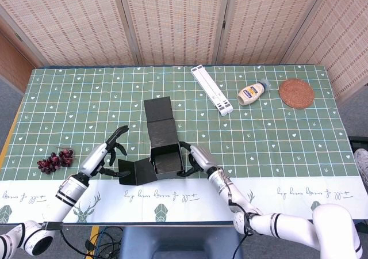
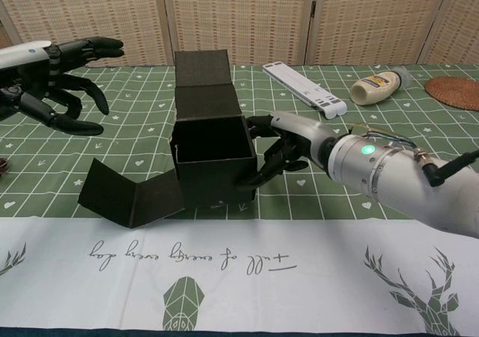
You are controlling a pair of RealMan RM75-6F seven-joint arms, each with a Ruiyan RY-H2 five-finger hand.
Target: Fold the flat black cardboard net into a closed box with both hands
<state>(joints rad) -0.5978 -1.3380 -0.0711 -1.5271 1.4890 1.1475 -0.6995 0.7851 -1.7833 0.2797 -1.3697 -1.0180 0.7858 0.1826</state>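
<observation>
The black cardboard box [image 1: 165, 157] [image 2: 212, 165] stands half-formed with its top open near the front middle of the table. Its lid panels [image 1: 159, 117] [image 2: 205, 82] rise behind it. One side flap [image 1: 134, 171] [image 2: 129, 197] lies spread out to its left. My right hand [image 1: 192, 159] [image 2: 283, 145] presses its fingers against the box's right wall and grips the box. My left hand [image 1: 108, 153] [image 2: 58, 76] hovers to the left with fingers spread, apart from the box and the flap.
A bunch of grapes [image 1: 56, 160] lies at the front left. At the back right are a white folding stand [image 1: 211, 90] [image 2: 303, 88], a mayonnaise bottle [image 1: 252, 92] [image 2: 380, 87] and a woven coaster [image 1: 296, 92] [image 2: 454, 91]. A screen stands behind the table.
</observation>
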